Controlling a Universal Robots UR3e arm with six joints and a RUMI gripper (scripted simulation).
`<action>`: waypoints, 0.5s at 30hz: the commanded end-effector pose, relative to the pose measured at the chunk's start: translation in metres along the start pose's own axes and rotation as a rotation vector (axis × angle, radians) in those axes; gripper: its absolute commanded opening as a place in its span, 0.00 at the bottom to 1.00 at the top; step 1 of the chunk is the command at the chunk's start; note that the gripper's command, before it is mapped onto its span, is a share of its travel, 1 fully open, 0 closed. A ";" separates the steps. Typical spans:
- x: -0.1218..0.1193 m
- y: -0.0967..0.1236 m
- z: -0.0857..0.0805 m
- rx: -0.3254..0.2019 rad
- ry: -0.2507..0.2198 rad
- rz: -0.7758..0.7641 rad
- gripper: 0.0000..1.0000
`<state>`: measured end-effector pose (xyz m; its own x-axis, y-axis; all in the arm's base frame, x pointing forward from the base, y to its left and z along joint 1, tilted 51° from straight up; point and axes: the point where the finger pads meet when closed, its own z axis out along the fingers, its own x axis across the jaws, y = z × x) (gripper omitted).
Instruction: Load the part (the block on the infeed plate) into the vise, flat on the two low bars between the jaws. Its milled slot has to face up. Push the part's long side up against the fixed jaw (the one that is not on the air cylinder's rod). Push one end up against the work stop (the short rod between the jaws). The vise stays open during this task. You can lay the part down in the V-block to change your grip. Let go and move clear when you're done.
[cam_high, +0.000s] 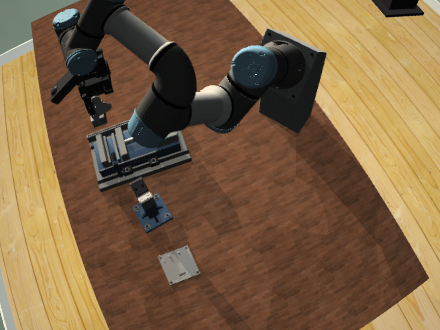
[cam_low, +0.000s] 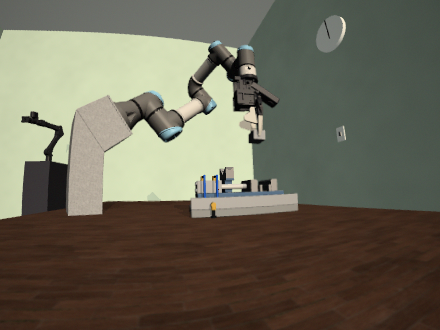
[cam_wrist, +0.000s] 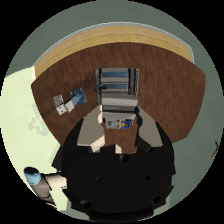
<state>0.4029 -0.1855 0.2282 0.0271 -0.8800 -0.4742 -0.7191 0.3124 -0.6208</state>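
Reaching out from the grey pedestal (cam_low: 90, 155), elbow folded, wrist turned straight down. Gripper (cam_low: 256, 131) hanging high above the far end of the vise (cam_low: 244, 196), well apart from it. Jaws clamped on the part (cam_low: 258, 134), carried upright over the counter (cam_high: 280, 210).

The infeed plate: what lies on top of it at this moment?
Nothing shows on the infeed plate in the top view; the part hangs in the gripper, high above the vise. What the plate covers cannot be seen.
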 end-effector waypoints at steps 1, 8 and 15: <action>0.004 0.000 0.000 0.001 0.001 -0.021 0.00; 0.006 0.000 0.001 0.001 0.001 -0.033 0.00; 0.007 0.000 0.002 0.001 0.001 -0.044 0.00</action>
<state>0.4044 -0.1900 0.2242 0.0535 -0.8907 -0.4514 -0.7175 0.2801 -0.6378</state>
